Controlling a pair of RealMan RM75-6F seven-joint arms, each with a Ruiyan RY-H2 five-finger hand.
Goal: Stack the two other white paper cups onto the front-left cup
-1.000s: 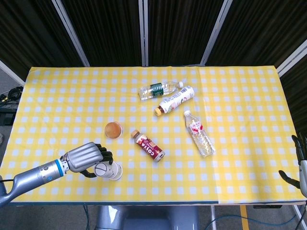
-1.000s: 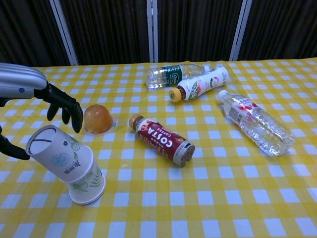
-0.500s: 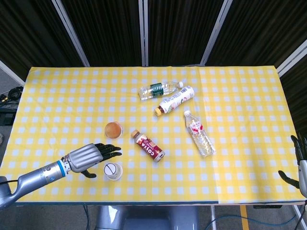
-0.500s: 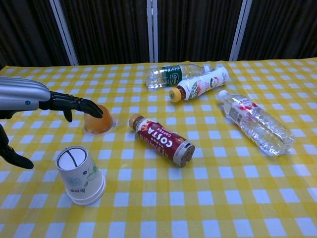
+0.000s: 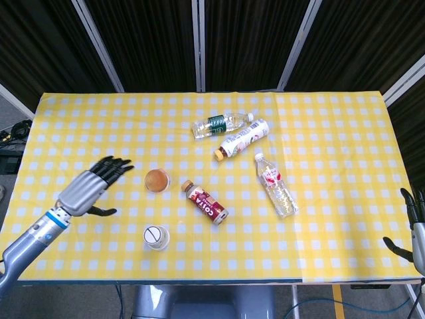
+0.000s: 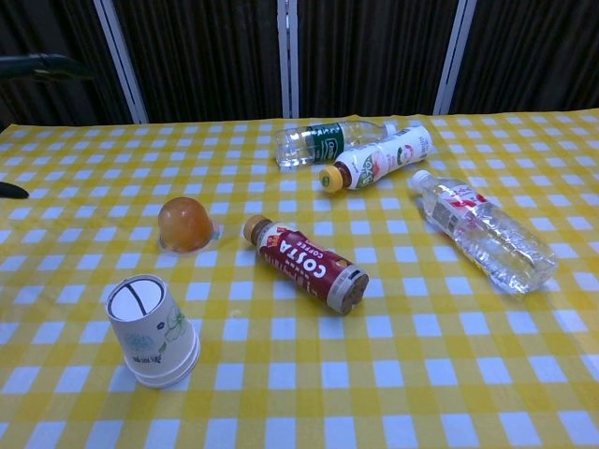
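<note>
A stack of white paper cups [image 5: 157, 237] [image 6: 150, 329] with a green flower print stands upside down at the table's front left, leaning slightly. My left hand [image 5: 88, 189] hovers up and to the left of the stack, well apart from it, fingers spread and holding nothing. In the chest view only a finger and the thumb tip of that hand show at the left edge. My right hand [image 5: 413, 226] shows partly at the table's far right edge, fingers apart and empty.
An orange jelly cup [image 5: 157, 179] [image 6: 185, 224] sits behind the stack. A brown Costa bottle [image 5: 205, 201] [image 6: 304, 262] lies to the right. Three more bottles lie further back: green-labelled [image 5: 219, 123], pink-labelled [image 5: 242, 138], and clear [image 5: 275, 185] [image 6: 480, 230].
My left hand let go of the cups and drew back up and to the left. The tilted top cup settled onto the stack.
</note>
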